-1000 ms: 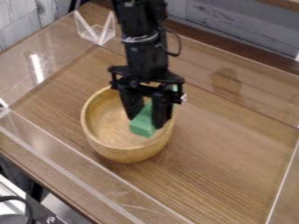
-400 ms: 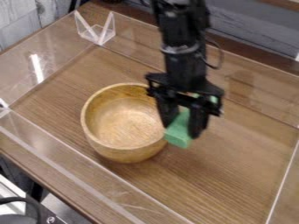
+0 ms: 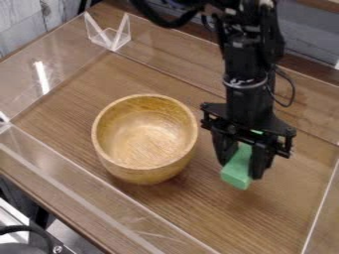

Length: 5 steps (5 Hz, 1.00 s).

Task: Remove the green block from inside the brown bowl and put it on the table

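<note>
Wood-grain table [image 3: 159,213] filling the frame, enclosed by clear acrylic walls [image 3: 54,193] whose near edge crosses the lower left; grey planks run behind the far edge at upper right. Left of centre sits the brown bowl [image 3: 143,136], round, thick-rimmed, of pale grained wood, its hollow bare. Right of centre, the black gripper [image 3: 247,161] points almost straight down with its two fingers clamped on the green block [image 3: 239,170], a smooth bright bar held roughly level, lengthwise towards the camera, its underside at or just above the tabletop, just beside the bowl's right rim and outside it. A second earlier the block hung inside the bowl; the arm has since carried it rightward across the rim, the grip unchanged. In the far upper left corner stands a small clear V-shaped acrylic piece [image 3: 109,32].
</note>
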Tool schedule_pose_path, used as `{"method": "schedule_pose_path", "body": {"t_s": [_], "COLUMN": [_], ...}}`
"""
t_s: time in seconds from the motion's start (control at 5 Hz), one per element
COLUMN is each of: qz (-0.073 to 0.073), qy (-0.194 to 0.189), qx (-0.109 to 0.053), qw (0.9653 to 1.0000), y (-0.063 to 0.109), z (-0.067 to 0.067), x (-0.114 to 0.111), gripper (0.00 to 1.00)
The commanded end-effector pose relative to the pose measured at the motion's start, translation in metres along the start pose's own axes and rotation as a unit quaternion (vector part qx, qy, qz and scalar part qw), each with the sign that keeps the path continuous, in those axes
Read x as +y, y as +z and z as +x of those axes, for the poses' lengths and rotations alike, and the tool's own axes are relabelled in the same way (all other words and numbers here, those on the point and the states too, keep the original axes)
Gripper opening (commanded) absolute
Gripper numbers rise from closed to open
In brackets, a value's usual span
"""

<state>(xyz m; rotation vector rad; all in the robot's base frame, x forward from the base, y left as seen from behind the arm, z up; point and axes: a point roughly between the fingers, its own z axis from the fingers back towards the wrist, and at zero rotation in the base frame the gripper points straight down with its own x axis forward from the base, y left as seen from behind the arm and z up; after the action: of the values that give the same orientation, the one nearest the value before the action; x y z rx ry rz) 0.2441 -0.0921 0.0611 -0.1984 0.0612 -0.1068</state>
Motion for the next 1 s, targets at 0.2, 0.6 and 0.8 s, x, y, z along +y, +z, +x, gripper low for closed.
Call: {"method": "schedule_pose_path", "body": {"t_s": [0.2, 0.6, 0.8], "qz": [-0.002, -0.004, -0.006], "qy": [-0.008, -0.007, -0.005], "qx": [-0.022, -0.022, -0.019], "qw": [0.9997, 0.9997, 0.9998], "y": [0.001, 0.005, 0.021], "z": [0.003, 0.003, 0.001], "x": [0.002, 0.005, 0.007], "gripper": [0.00, 1.00, 1.00]}}
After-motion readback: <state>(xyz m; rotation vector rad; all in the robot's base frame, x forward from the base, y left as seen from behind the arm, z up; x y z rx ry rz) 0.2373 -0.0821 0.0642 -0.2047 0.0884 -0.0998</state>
